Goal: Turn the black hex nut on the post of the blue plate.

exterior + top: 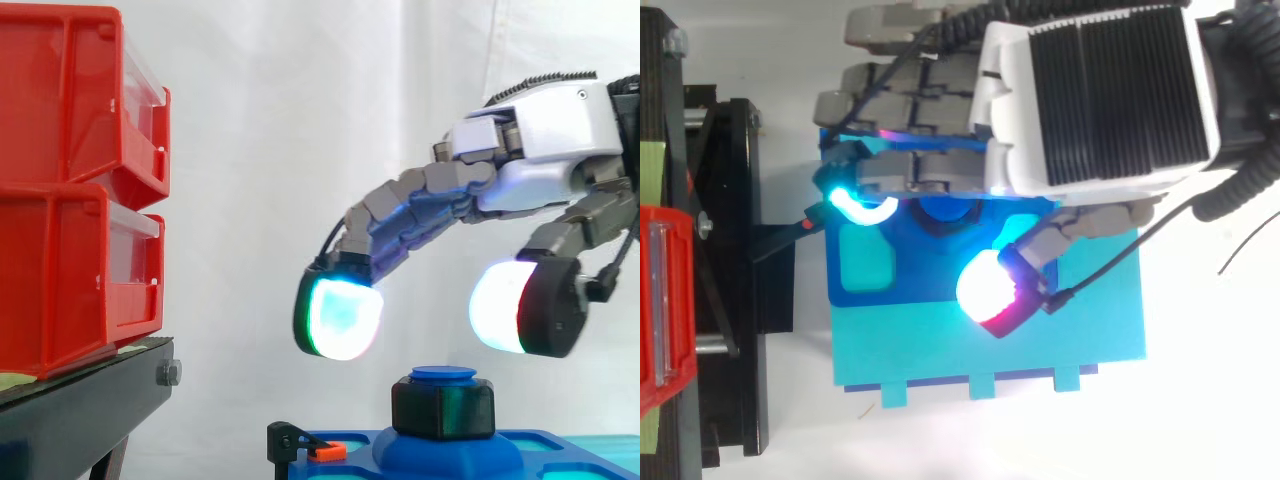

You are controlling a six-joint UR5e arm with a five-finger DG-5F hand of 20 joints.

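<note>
One hand is hovering released, fingers and thumb spread just above the black hex nut on the post of the blue plate, likely straddling it for a turning grip.

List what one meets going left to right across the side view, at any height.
Red bins → orange-tipped clip → black hex nut → thumb pad. The hand reaches over the last three and the blue plate lies under them, so neither is placed.

White curtain behind red bins
</note>
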